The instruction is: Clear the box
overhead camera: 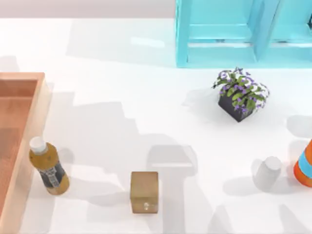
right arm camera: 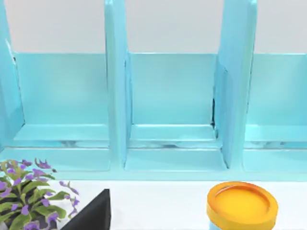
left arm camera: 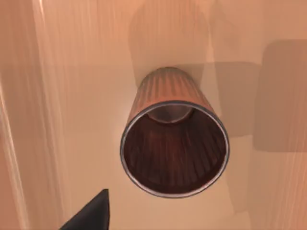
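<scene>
The box (overhead camera: 32, 122), a shallow orange-brown wooden bin with a thick lighter rim, lies at the table's left edge and is cut off by the top view's border. The left wrist view looks down onto the box's floor (left arm camera: 72, 72), where a ribbed copper-brown cup (left arm camera: 173, 148) with a grey rim stands with its mouth facing the camera. A dark tip of my left gripper (left arm camera: 91, 213) hangs above the floor, beside the cup and apart from it. A dark tip of my right gripper (right arm camera: 93, 213) shows in the right wrist view, facing the cyan shelf.
Just outside the box's rim stands a tea bottle (overhead camera: 48, 166), with a small brown cube (overhead camera: 144, 191) to its right. A potted purple plant (overhead camera: 240, 93), a white cup (overhead camera: 268, 170) and an orange-blue can (overhead camera: 304, 163) occupy the right side. The cyan shelf (overhead camera: 234, 34) stands at the back.
</scene>
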`<action>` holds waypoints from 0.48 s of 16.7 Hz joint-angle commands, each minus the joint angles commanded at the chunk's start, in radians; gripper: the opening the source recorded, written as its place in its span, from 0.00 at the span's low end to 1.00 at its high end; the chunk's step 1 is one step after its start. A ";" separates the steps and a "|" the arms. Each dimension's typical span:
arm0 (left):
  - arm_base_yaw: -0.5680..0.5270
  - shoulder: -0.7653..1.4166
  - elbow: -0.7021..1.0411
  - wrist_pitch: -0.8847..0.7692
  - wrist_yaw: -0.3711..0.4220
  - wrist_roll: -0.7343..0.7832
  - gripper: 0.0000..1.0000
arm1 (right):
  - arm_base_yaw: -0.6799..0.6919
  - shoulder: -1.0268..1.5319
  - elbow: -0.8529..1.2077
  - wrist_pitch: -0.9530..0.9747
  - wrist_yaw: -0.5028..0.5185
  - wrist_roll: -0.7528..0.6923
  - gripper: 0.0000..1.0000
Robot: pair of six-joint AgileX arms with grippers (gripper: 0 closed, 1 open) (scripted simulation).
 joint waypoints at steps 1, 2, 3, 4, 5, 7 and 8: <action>0.000 0.012 -0.023 0.037 0.000 0.000 1.00 | 0.000 0.000 0.000 0.000 0.000 0.000 1.00; 0.000 0.020 -0.049 0.075 0.000 0.001 1.00 | 0.000 0.000 0.000 0.000 0.000 0.000 1.00; 0.000 0.024 -0.076 0.108 0.000 0.001 1.00 | 0.000 0.000 0.000 0.000 0.000 0.000 1.00; 0.001 0.024 -0.104 0.135 0.000 0.001 1.00 | 0.000 0.000 0.000 0.000 0.000 0.000 1.00; 0.001 0.021 -0.132 0.160 0.000 0.002 1.00 | 0.000 0.000 0.000 0.000 0.000 0.000 1.00; 0.003 0.018 -0.188 0.213 0.000 0.003 1.00 | 0.000 0.000 0.000 0.000 0.000 0.000 1.00; 0.004 0.019 -0.215 0.239 0.000 0.004 1.00 | 0.000 0.000 0.000 0.000 0.000 0.000 1.00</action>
